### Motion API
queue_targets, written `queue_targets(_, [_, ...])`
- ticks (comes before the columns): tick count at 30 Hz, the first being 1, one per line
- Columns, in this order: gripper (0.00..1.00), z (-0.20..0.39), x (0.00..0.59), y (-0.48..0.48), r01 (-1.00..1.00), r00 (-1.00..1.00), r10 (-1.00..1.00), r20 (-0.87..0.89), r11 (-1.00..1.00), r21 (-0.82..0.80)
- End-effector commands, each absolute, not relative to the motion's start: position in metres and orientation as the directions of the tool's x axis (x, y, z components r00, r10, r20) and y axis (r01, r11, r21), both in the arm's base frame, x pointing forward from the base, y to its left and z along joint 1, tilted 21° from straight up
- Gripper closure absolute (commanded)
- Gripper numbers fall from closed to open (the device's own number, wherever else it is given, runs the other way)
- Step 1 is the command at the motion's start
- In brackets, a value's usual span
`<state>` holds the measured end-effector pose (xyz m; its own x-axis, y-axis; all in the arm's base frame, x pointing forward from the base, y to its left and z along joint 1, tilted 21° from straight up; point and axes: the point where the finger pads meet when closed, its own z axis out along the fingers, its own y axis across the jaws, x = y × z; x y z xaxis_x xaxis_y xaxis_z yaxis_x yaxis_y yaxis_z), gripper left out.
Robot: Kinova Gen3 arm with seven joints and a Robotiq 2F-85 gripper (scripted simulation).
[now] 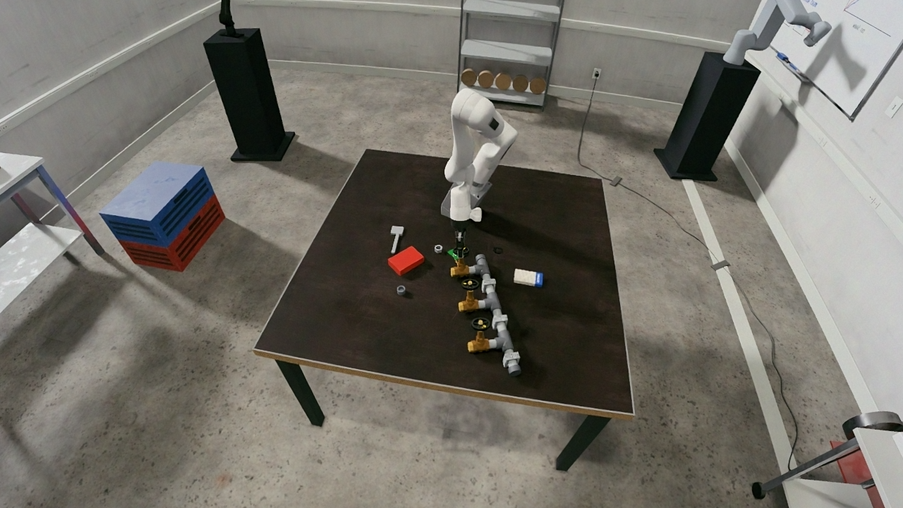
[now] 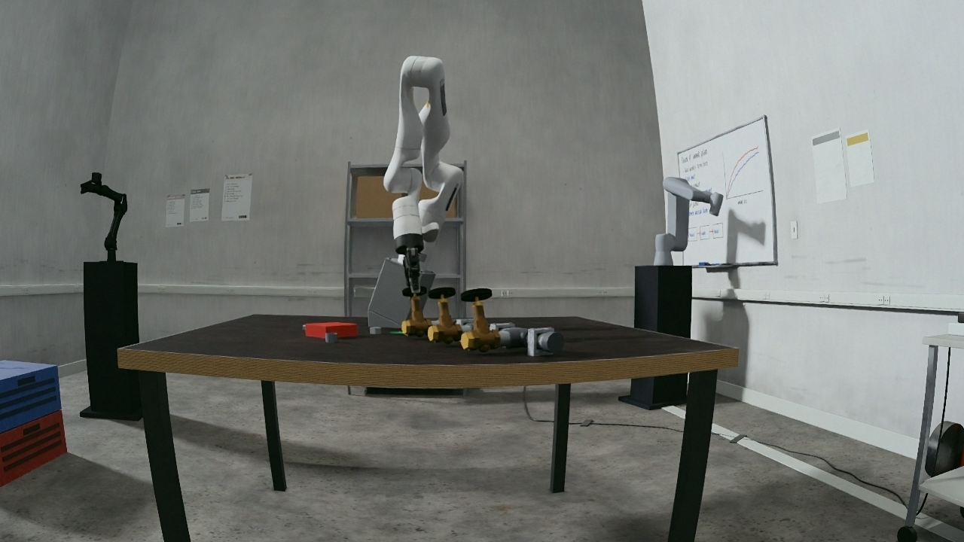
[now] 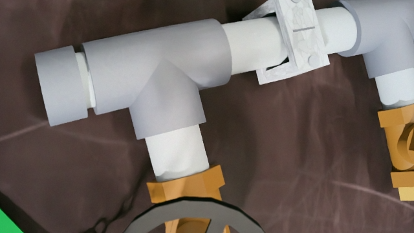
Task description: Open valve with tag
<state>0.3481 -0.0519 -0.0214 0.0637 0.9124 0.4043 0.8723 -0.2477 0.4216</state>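
Three brass valves with black handwheels branch off a grey pipe [image 1: 499, 315] [image 2: 519, 336] [image 3: 155, 65] on the dark table [image 1: 353, 315]. The far valve [image 1: 458, 271] [image 2: 415, 325] [image 3: 185, 186] has a green tag [image 1: 451, 254] [image 3: 8, 223] chained to it. The tag's number cannot be read. My gripper [image 1: 460, 245] [image 2: 411, 285] points straight down onto this valve's handwheel [image 3: 194, 207], fingers partly closed around it; contact cannot be seen. The middle valve [image 1: 468, 304] [image 2: 441, 329] and the near valve [image 1: 478, 344] [image 2: 478, 335] stand apart from the gripper.
A red block [image 1: 405, 259] [image 2: 330, 329], a small hammer [image 1: 396, 236] and two small grey rings [image 1: 437, 248] [image 1: 401, 290] lie left of the valves. A white and blue box [image 1: 528, 277] lies right of the pipe. A pipe bracket [image 3: 297, 42] sits between the tees.
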Motion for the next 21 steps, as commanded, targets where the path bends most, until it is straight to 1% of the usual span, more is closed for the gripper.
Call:
queue_targets(1, [0.32,-0.0213,0.3484,-0.0521,0.872,0.064,0.913,0.404,-0.248,0.422])
queue_targets(21, [0.32,-0.0213,0.3484,-0.0521,0.873,0.052,0.916,0.398,-0.235,0.428])
